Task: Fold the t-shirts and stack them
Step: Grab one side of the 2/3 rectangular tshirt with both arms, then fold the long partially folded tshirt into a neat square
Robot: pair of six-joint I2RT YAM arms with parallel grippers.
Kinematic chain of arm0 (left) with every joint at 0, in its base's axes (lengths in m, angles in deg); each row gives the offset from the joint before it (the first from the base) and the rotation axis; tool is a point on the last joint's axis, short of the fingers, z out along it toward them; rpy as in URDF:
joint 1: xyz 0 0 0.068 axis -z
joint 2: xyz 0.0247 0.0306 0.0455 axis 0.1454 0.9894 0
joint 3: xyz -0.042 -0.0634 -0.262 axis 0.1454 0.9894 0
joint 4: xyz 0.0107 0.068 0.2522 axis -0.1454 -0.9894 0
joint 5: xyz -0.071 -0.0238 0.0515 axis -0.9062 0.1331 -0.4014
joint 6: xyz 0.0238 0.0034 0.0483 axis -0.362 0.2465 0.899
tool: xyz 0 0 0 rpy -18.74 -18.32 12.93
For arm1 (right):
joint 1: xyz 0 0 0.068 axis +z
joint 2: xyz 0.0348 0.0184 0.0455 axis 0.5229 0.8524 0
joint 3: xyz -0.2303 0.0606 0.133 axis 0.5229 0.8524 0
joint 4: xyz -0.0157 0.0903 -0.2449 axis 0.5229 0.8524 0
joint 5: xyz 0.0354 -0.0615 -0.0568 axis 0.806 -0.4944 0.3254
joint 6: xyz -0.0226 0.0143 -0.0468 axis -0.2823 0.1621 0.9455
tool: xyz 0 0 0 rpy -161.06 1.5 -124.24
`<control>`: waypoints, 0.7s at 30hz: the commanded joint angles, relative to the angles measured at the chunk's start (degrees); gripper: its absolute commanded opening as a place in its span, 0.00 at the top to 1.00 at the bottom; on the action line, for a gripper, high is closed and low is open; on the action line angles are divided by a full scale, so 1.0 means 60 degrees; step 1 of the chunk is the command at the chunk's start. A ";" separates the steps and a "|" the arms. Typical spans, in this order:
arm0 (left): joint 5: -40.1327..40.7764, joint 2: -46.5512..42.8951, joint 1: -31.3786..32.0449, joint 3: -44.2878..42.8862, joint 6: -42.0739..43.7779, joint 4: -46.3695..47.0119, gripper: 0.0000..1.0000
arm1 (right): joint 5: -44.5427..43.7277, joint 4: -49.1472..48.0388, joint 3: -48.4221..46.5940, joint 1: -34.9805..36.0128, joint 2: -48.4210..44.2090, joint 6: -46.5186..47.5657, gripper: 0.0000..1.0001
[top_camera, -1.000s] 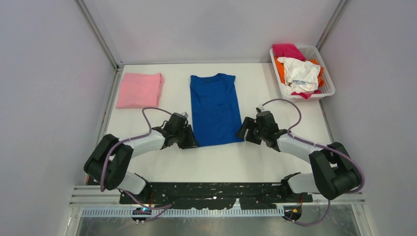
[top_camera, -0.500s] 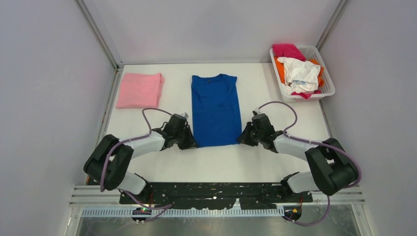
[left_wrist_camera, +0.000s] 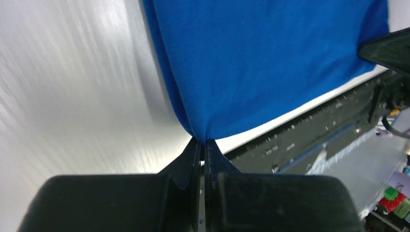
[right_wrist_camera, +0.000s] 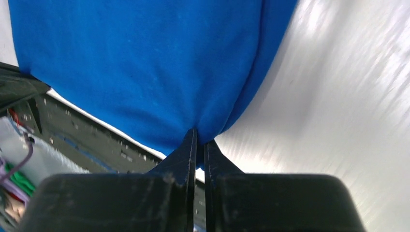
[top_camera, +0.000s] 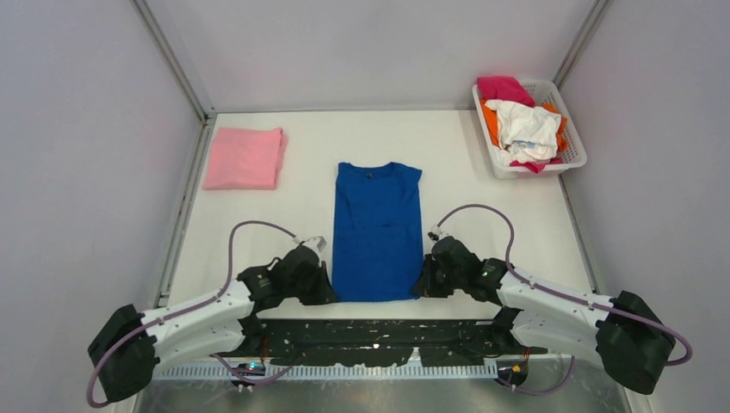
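Blue t-shirt (top_camera: 377,231) lies flat on the surface (top_camera: 482,215), long axis running away from me; my left hand (top_camera: 324,291) and right hand (top_camera: 423,286) each pinch a near hem corner, collar farthest off.

Blue t-shirt (top_camera: 377,231): matt knit cloth, soft, faintly creased.
Pink t-shirt (top_camera: 245,157): same matt cloth, smooth-faced.
Table (top_camera: 482,198): white, smooth, low sheen; streaky glare in the wrist views.
Basket (top_camera: 551,171): white slatted plastic, slight gloss.
Left gripper (left_wrist_camera: 203,143): black, smooth, plastic-looking, dull shine.
Frame post (top_camera: 172,60), far left corner: brushed metal.
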 commanded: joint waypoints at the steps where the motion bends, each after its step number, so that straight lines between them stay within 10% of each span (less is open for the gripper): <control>1: 0.0834 -0.1735 0.0699 0.0151 -0.0526 -0.1627 1.00 | -0.0324 0.1060 0.0034 0.0889 -0.0884 -0.0851 0.95; 10: 0.2161 -0.3187 0.0740 -0.0307 -0.0168 -0.0442 1.00 | -0.1632 0.1137 -0.1112 0.1049 -0.1362 -0.0507 0.95; 21: 0.1840 -0.1318 -0.1205 -0.2302 0.1533 0.0895 1.00 | -0.1697 0.0610 -0.2756 -0.0694 -0.0838 0.0810 0.95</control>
